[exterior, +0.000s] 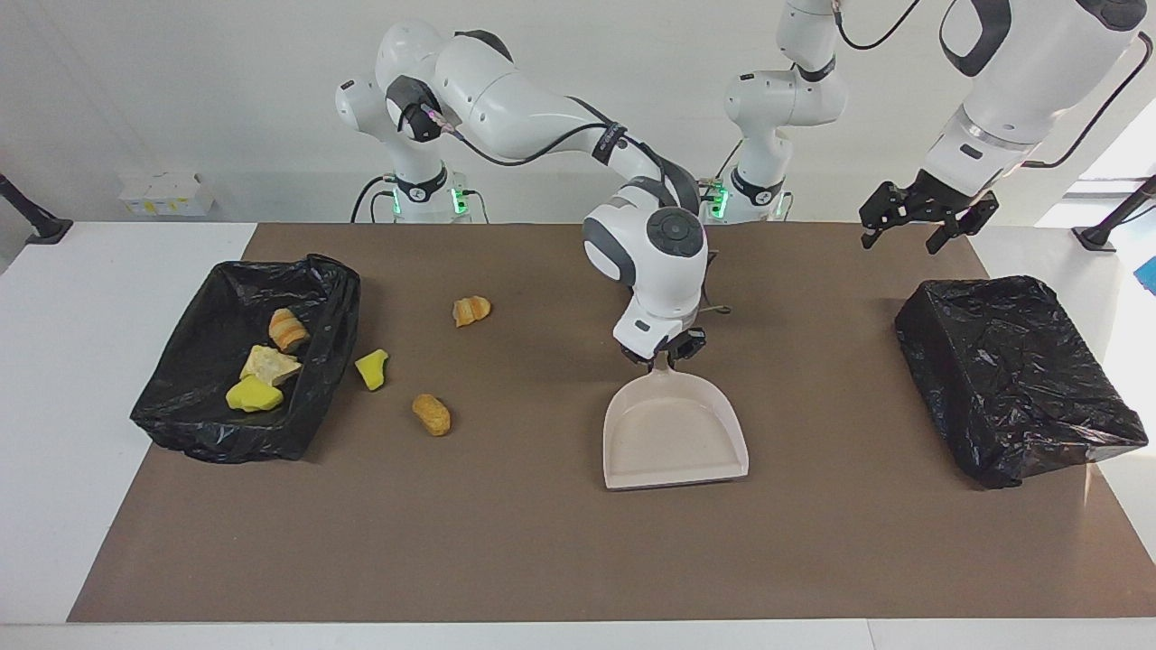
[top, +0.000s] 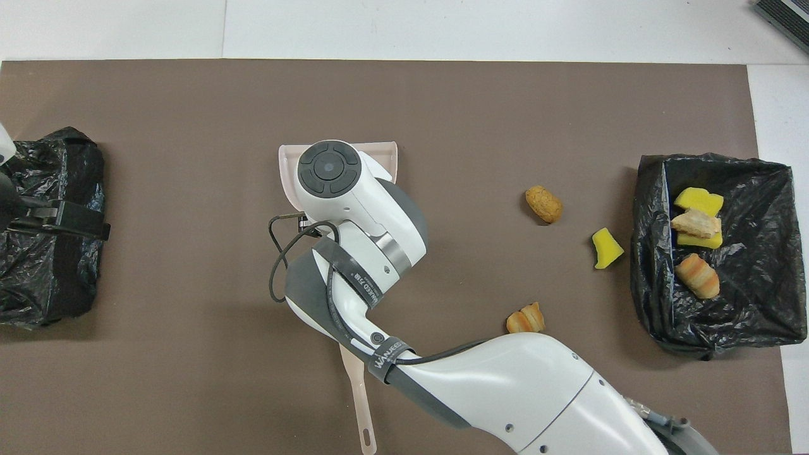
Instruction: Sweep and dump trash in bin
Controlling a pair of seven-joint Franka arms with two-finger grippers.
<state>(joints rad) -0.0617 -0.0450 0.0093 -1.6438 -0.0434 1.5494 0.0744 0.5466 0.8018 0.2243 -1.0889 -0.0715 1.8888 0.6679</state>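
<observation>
Black-lined bin (exterior: 244, 361) at right arm's end of table holds three trash chunks (exterior: 262, 366); second black bin (exterior: 1016, 375) at left arm's end. Three more chunks (exterior: 432, 413) on brown mat (exterior: 542, 542) beside first bin, well apart from right gripper (exterior: 666, 354). Right gripper closed on dustpan (exterior: 673, 438) handle at mid-table. Left gripper (exterior: 921, 217) hangs open over mat near second bin, holds nothing.

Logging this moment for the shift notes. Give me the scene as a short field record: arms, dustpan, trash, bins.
right gripper: shut on the dustpan handle, mid table
left gripper: open, waiting in the air above the table beside the closed bin
dustpan: pan empty, mouth facing away from the robots
trash on table: yellow wedge, brown lump, orange lump
trash in open bin: three pieces showing
brush: only a handle shows under the right arm
</observation>
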